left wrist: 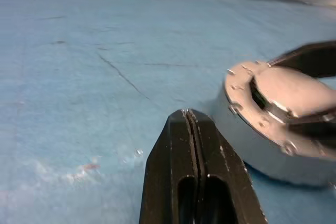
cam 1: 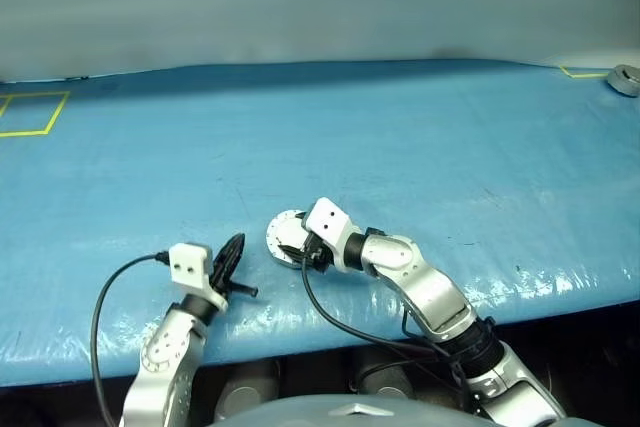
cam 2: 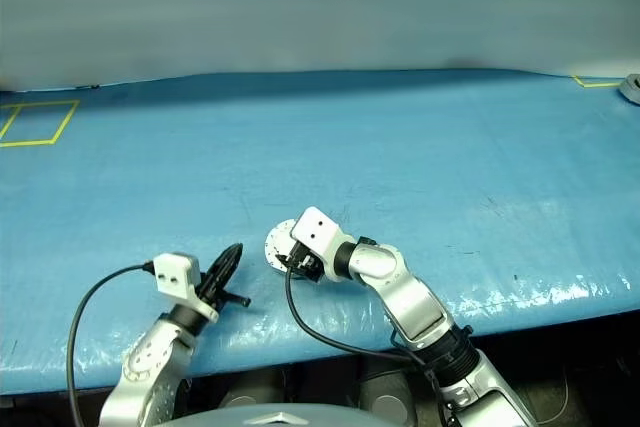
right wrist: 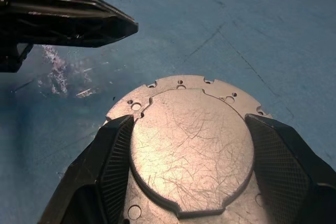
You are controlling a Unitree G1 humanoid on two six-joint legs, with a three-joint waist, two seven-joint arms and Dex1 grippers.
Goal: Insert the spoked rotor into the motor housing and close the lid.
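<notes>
The motor housing lies near the blue table's front edge, with its lid down on top, plain face and raised circle showing. My right gripper reaches it from the right, one finger on each side of the raised circle and the pads against its sides. My left gripper is shut with nothing in it and sits just left of the housing, pointing forward; the left wrist view shows the housing's side wall close by. The spoked rotor is out of sight.
The blue table cover stretches far behind. A yellow tape square marks the far left corner. More yellow tape and a small grey object lie at the far right. The table's front edge runs just below the grippers.
</notes>
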